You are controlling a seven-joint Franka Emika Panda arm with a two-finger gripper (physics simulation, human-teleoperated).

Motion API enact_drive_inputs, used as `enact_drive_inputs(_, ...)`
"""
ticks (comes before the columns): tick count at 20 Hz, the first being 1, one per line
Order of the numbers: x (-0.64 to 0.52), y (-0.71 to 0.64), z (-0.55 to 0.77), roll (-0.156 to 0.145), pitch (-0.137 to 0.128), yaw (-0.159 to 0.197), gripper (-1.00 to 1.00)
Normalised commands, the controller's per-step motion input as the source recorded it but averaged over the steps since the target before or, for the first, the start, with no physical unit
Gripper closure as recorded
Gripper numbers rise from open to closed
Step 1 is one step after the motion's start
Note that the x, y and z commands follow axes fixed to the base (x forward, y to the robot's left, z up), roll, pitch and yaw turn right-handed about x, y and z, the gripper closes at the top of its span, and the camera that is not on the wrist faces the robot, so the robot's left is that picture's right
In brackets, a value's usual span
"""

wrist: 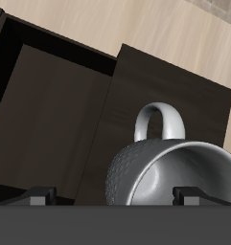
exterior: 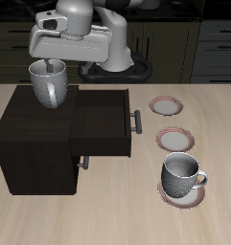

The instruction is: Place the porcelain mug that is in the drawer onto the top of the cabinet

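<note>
Near the table's front edge a second mug [exterior: 182, 175] sits on a plate [exterior: 181, 192], and two more plates [exterior: 174, 139] lie farther back. To the left of them the drawer [exterior: 103, 122] stands pulled out of the cabinet [exterior: 31, 134], and it looks empty. Farthest back, the gripper [exterior: 50, 65] is at the porcelain mug's rim, jaws open around the wall. The mug stands on the cabinet's flat top, handle toward the front. I judge that the coming move is up.
</note>
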Motion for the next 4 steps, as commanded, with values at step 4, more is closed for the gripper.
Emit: enact_drive_inputs(4, -0.1, 0.09, 0.18, 0.02, -0.013, 0.015, -1.0)
